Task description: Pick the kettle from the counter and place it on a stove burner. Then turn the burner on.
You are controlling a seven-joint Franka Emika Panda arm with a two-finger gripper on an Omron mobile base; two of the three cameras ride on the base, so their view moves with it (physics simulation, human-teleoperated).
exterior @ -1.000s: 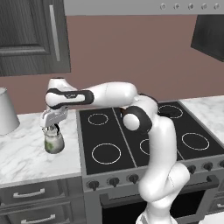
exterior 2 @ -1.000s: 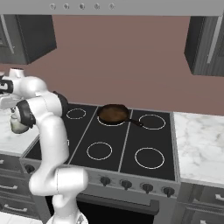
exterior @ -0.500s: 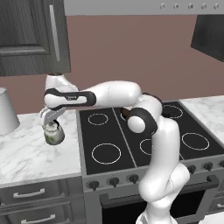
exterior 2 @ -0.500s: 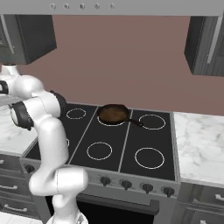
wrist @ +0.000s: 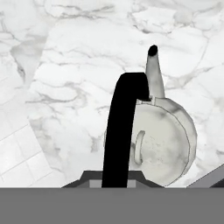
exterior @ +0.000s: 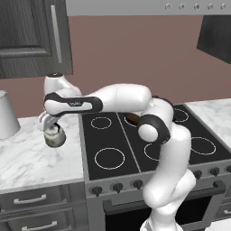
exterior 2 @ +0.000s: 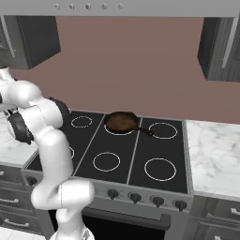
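Under the hand, kettle (exterior: 55,136) partly hidden above counter (exterior: 31,158).

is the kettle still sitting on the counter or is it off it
Apart. In the left base view the kettle hangs under the gripper, clear of the counter; the hand view shows its black handle running up into the gripper.

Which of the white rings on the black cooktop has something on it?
The back middle white ring of the black glass cooktop: the brown frying pan sits on it. The other rings are bare.
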